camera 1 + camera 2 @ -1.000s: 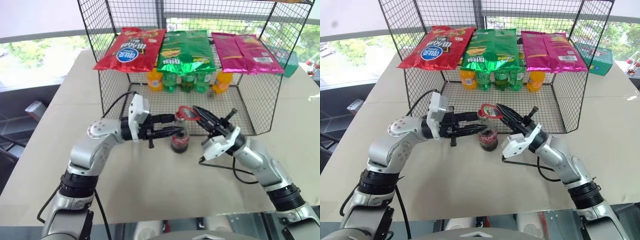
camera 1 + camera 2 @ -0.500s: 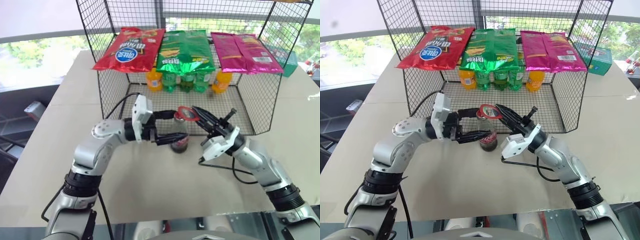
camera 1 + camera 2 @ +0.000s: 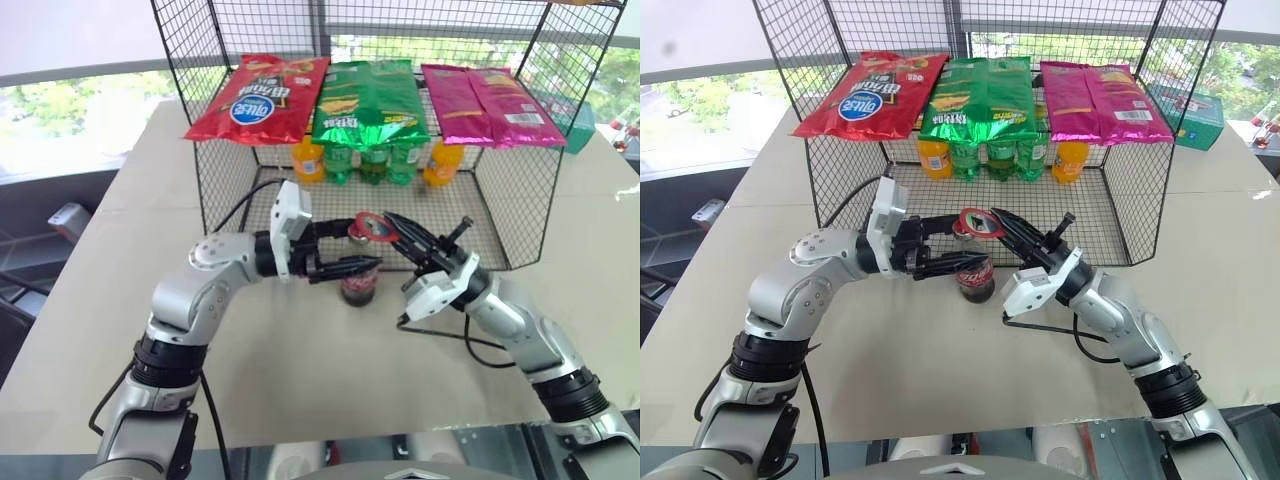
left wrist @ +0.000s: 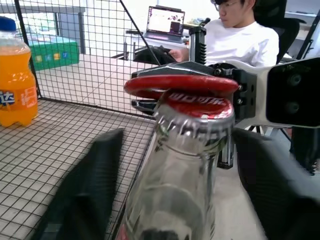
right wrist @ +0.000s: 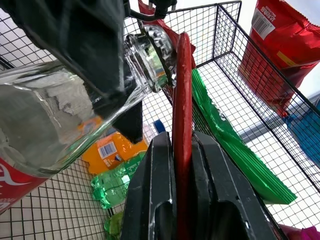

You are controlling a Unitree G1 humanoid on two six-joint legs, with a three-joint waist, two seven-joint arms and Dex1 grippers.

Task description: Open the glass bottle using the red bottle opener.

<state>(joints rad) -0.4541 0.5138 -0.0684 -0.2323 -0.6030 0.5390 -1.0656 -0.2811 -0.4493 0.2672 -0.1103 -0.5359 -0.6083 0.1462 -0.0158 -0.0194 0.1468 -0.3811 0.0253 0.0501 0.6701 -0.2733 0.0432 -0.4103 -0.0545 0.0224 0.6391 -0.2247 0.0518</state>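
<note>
Clear glossy glass bottle [image 4: 175, 190], wire mesh rack [image 3: 480, 215]

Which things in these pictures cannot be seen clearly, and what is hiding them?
- Left wrist view: lower body of the small clear glass cola bottle, cut off by the frame edge.
- Left eye view: handle of the flat red bottle opener, covered by the right gripper.
- Left eye view: bottle neck, hidden by the left gripper.

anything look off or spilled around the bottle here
Nothing stands out. The glass bottle stands upright on the table with its cap still on, the red bottle opener rests over it, and no liquid shows around it.
</note>
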